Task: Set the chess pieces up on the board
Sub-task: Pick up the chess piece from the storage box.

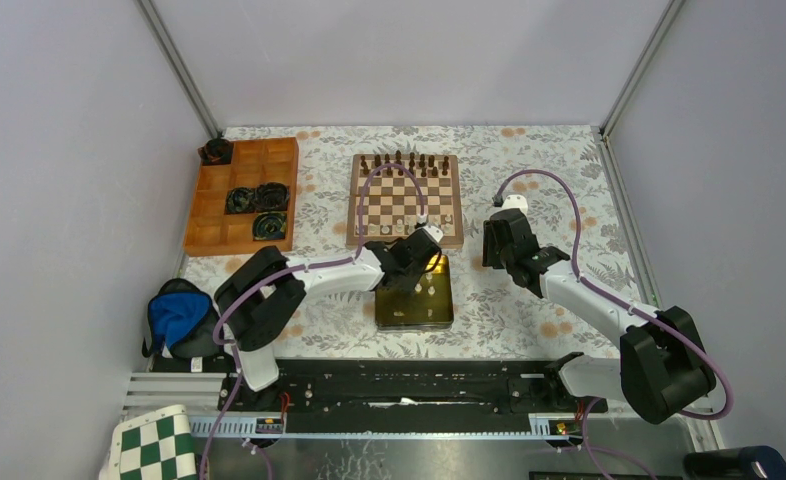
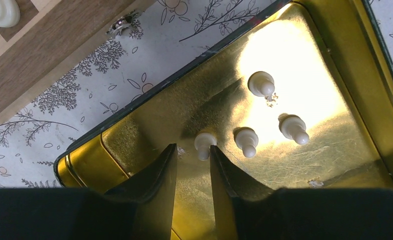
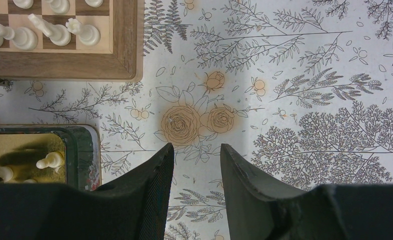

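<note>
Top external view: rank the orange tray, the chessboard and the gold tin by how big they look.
1. Orange tray, largest by a little.
2. Chessboard, nearly alike in size to the tray, so this order is not firm.
3. Gold tin, clearly the smallest.

No word, label, brand name, number or sign can be read in any of the views. The tablecloth (image 3: 294,75) carries only a printed pattern of flowers, leaves and branches, with no lettering on it.
</note>
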{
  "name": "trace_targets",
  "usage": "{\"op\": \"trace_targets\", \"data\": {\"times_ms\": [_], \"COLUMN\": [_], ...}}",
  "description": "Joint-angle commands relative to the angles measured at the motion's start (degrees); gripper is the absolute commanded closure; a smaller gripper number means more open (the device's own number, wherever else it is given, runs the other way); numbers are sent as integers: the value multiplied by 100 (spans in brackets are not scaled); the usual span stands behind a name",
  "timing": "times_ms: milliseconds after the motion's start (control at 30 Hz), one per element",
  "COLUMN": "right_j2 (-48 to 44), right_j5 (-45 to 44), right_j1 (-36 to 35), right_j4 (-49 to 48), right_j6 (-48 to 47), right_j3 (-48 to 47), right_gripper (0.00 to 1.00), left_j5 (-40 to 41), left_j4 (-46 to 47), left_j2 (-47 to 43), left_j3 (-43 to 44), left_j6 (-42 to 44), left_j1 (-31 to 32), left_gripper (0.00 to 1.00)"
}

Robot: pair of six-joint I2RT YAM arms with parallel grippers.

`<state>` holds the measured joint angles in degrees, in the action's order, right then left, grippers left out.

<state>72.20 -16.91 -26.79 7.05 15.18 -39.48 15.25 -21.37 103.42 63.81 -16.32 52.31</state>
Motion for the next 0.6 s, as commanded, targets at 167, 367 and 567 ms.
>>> {"op": "trace_targets", "data": {"times_ms": [167,367,567], "right_j2": [3,35,48], "right_j5": [-92,-81,-85], "right_j1": [52,54,55], "right_j4": [-43,-46,-45], "right_j6": [-44,-33,-46], "right_j3": [-182,-191,-191], "right_gripper": [54,54,54], "left_j5": [-338,-371,-390], "left_j4": [301,325,333], "left_j2": [15,39,52], "left_j3": [138,155,189], "left_j6": [58,50,41], "left_j1": [-90,-124,-192], "left_gripper": [63,63,66]}}
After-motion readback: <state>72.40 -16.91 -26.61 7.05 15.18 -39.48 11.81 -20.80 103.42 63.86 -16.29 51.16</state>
